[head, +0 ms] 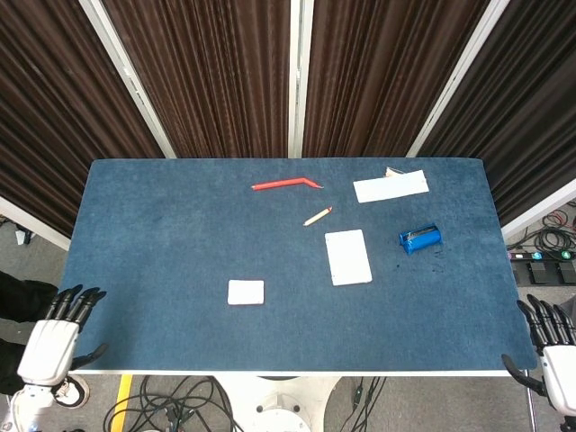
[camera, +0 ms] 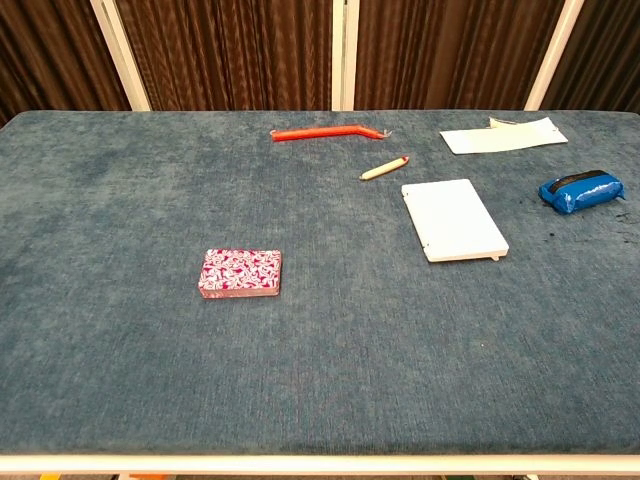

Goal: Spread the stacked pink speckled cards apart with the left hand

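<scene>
Blue felt covers the tabletop (camera: 120, 180), and the stacked pink speckled cards (camera: 240, 273) lie flat on it as one neat pile, left of centre and toward the near edge. From the head view the same pile (head: 246, 292) looks pale, its pattern washed out. Nothing touches it.

Both hands are visible only from the head view. The left hand (head: 56, 337) hangs over the near left corner, fingers straight and slightly apart, holding nothing, well apart from the cards. The right hand (head: 553, 346) sits by the near right corner, fingers likewise extended and empty, partly cut by the frame edge.

Toward the far edge lies a bent red stick (camera: 325, 132). Near it, to its right and nearer, is a small pencil (camera: 384, 168) with a red tip. A white pad (camera: 453, 219) lies flat just right of centre, close to the pencil but apart from it. A white sheet of paper (camera: 503, 135) rests near the far right corner, and a blue pouch (camera: 581, 190) lies near the right edge.
</scene>
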Tool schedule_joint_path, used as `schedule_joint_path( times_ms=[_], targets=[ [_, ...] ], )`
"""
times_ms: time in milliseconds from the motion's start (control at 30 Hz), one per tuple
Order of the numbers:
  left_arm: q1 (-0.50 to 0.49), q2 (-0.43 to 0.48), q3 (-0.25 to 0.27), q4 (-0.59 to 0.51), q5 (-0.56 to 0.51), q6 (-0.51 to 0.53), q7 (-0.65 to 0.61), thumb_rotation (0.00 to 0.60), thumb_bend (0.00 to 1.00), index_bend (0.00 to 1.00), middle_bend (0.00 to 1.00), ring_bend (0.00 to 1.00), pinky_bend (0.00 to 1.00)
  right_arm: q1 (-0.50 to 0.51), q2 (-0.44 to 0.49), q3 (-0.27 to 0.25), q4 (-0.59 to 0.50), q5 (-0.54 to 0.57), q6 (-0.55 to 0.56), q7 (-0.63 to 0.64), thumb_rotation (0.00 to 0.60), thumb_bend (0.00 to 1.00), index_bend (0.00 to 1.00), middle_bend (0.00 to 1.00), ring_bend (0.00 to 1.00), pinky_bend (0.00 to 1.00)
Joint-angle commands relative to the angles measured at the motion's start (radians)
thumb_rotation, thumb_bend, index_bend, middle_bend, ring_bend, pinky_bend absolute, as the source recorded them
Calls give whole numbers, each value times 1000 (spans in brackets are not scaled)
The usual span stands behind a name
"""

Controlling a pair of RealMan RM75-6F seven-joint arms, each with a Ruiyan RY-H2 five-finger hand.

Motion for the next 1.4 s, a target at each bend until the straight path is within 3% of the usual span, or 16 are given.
schedule_joint_path(
  times_ms=[33,167,600,1067,1400],
  targets=[
    [-40,2,-14,-51,-7,-53,13,600,147,149,145,60,120,1,1,3,2,5,-2,3,600,162,0,0,0,0],
    [-98,-12,-44,-102,-27,-129,50,600,147,149,145,60,120,2,5,7,-4,6,1,2,600,162,0,0,0,0],
    [-290,-172,-144,-162,-272,-402,266,600,147,148,162,60,134,9,26,8,-49,1,-6,-41,600,162,0,0,0,0],
    [-413,-352,-194,-137,-476,-448,448,600,149,149,200,60,133,20,9,5,-40,10,-39,-50,600,162,0,0,0,0],
    [-491,-500,-207,5,-556,-471,466,600,157,176,213,60,133,11,8,11,-15,22,-20,-17,600,163,0,0,0,0]
  ],
)
